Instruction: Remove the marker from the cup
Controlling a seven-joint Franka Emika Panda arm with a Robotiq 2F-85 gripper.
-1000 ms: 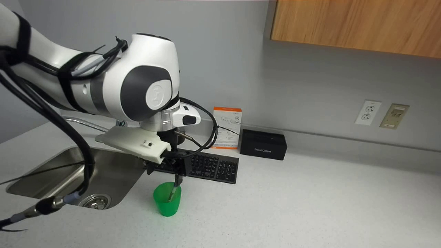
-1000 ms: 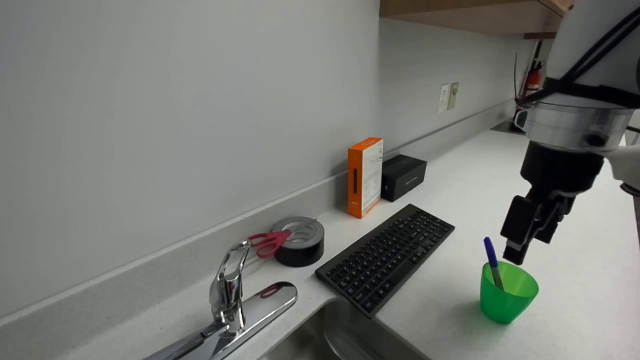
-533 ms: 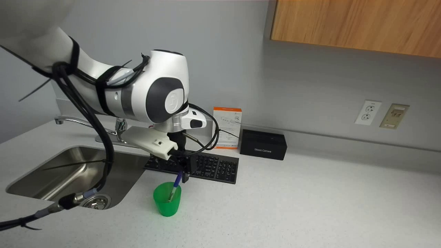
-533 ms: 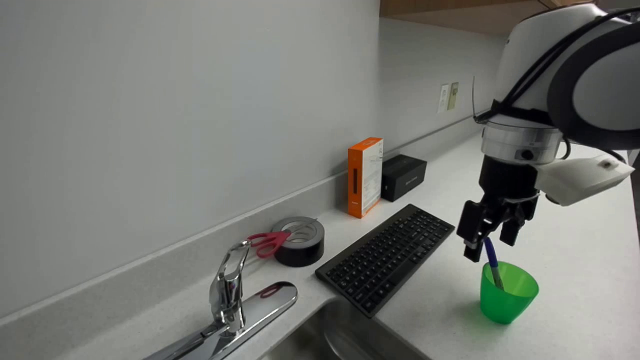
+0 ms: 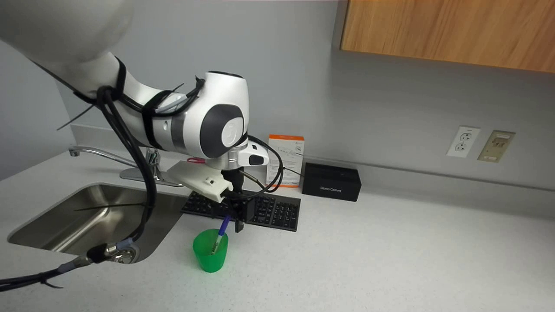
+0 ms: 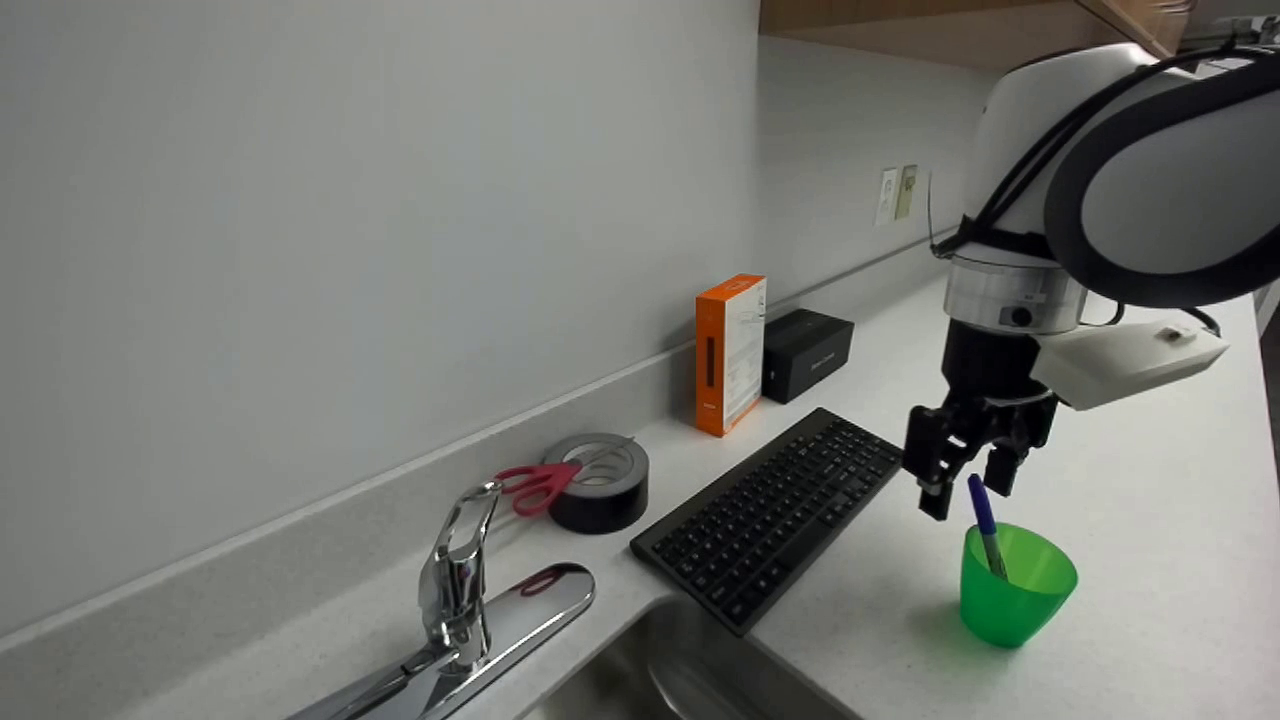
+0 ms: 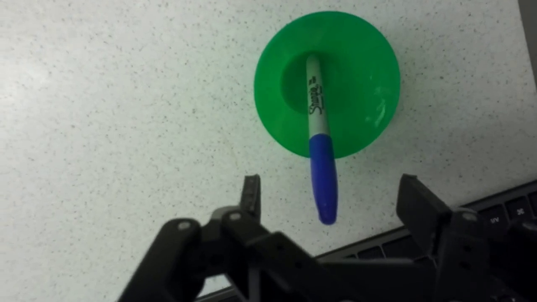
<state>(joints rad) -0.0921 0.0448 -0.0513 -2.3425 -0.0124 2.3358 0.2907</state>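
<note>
The green cup (image 7: 356,84) stands upright on the counter and shows in both exterior views (image 5: 211,261) (image 6: 1010,612). The marker (image 7: 323,176) leans in it, with its whitish end down inside and its blue end sticking out over the rim. The blue end also shows in both exterior views (image 5: 223,226) (image 6: 982,505). My gripper (image 7: 330,178) is open and empty above the counter on the keyboard side of the cup. In the wrist view the blue end lies between the two fingers, with a gap on each side. In an exterior view the gripper (image 6: 967,495) hangs beside the marker's top.
The black keyboard (image 5: 277,212) lies just behind the cup, under the gripper. The sink (image 5: 91,208) and the faucet (image 6: 455,600) are to its side. A white-orange box (image 6: 730,350), a black box (image 5: 331,182), and a tape roll (image 6: 605,505) with red scissors (image 6: 535,485) stand along the wall.
My gripper has moved toward the keyboard and wall, rightward in an exterior view, to the marker's blue end. That end, hidden earlier in an exterior view, now shows. Cup and marker have not moved.
</note>
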